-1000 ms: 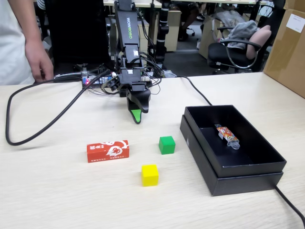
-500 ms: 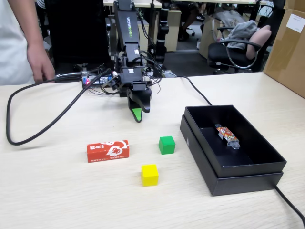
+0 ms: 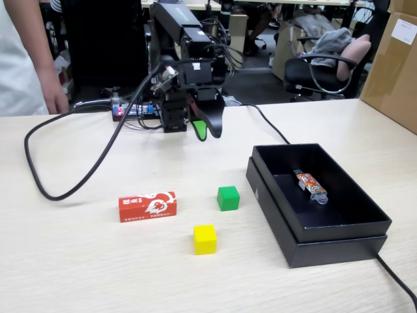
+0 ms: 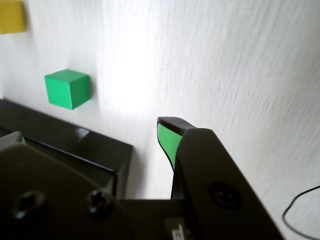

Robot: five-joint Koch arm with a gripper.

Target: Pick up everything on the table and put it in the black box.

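Nothing is being carried yet: the fingers [image 3: 207, 132] are hovering empty, wide open, above the tabletop [image 3: 78, 261]. Next I judge reaching down to the green cube [image 3: 228, 197].

Packet [image 3: 147, 206], cubes [image 3: 228, 197] beside box [image 3: 339, 244]

Red packet [image 3: 148, 206], green cube [image 3: 228, 197], yellow cube [image 3: 204, 239] on table [image 3: 98, 274]; candy [image 3: 310, 183] in black box [image 3: 339, 231]
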